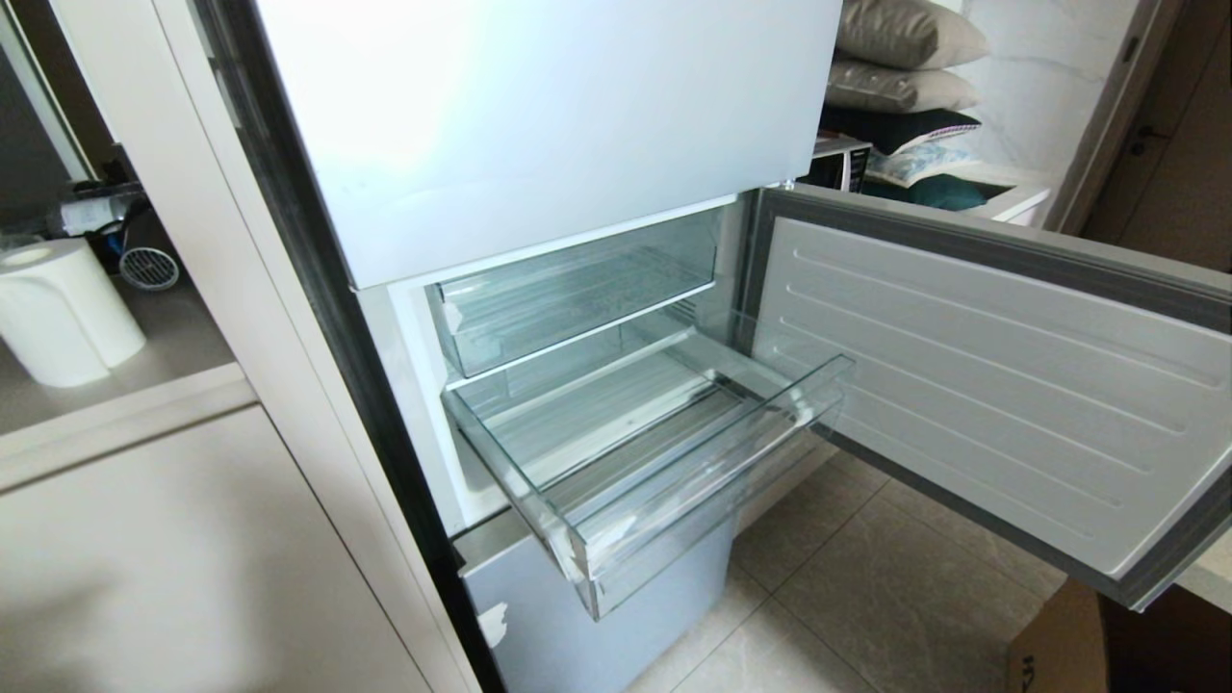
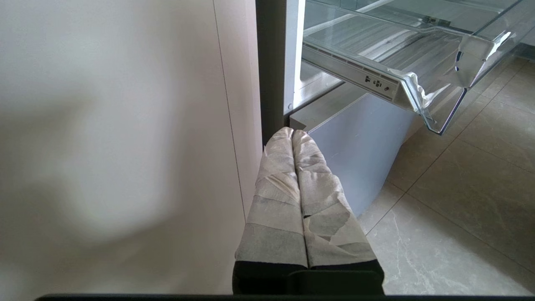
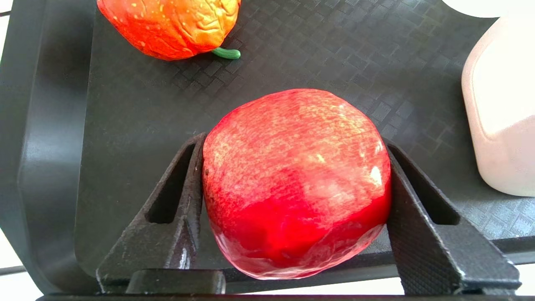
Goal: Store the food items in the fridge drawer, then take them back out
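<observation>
A: Drawer status?
B: Fridge drawer pulled out, ready for loading. Right hand pinches the red fruit mid-tray; left hand pressed together, parked.

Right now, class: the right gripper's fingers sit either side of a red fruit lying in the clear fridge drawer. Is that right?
Not quite. In the right wrist view the right gripper brackets the red fruit on a black tray. The head view shows the fridge drawer empty.

- Red fruit showing glossy red with pale yellow speckling
- Tray showing black, woven-pattern
- Wrinkled fruit glowing orange, green stem
</observation>
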